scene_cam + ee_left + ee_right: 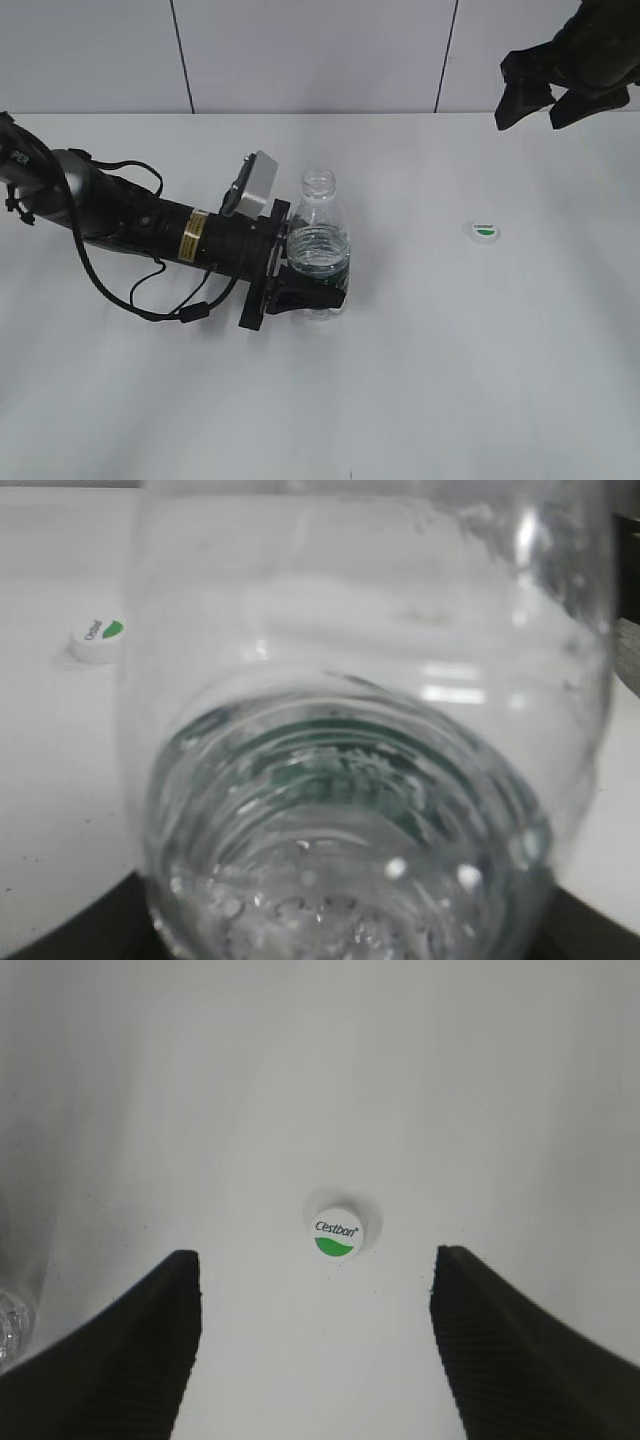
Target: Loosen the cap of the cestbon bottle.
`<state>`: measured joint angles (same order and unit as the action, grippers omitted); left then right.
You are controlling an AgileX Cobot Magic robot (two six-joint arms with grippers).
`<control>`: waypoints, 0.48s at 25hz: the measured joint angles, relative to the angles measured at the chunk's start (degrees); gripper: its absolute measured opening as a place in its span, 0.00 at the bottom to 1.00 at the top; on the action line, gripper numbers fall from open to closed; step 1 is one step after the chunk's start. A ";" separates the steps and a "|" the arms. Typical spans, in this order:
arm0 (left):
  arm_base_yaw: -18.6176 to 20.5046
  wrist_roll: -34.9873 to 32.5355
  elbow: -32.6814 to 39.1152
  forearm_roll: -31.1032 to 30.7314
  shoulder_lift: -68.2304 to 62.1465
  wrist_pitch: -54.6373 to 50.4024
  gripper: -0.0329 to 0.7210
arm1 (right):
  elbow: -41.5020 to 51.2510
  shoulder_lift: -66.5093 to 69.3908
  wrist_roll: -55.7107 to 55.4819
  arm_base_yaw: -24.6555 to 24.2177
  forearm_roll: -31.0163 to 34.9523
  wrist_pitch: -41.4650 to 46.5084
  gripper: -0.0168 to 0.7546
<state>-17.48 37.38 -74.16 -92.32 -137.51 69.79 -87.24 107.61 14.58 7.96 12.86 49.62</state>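
The clear cestbon bottle [318, 245] stands upright near the table's middle with its neck bare and uncapped. My left gripper [312, 296] is shut on its lower body, around the dark green label. In the left wrist view the bottle [370, 780] fills nearly the whole frame. The white cap [485, 231] with its green mark lies flat on the table to the right, apart from the bottle; it shows as the cap [97, 640] and the cap [336, 1232] in the wrist views. My right gripper [528, 103] hangs high at the back right, open, its fingers [140, 1340] spread above the cap and holding nothing.
The white table [450, 380] runs to a pale panelled wall [300, 50] at the back. The left arm's black body and cables [130, 225] lie across the table's left side.
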 joint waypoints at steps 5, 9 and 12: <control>0.00 0.00 0.00 -0.53 0.00 0.97 0.59 | 0.00 -0.06 0.00 0.00 -0.13 0.15 0.73; 0.00 0.00 0.00 -0.92 0.00 1.27 0.59 | 0.00 -0.06 0.00 0.00 -0.20 0.15 0.73; 0.00 0.00 0.00 -0.97 0.00 1.29 0.59 | 0.00 -0.06 -0.07 0.00 -0.20 0.15 0.73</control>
<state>-17.48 37.38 -74.16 -93.28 -137.51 71.08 -87.24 107.55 14.51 7.96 12.66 49.76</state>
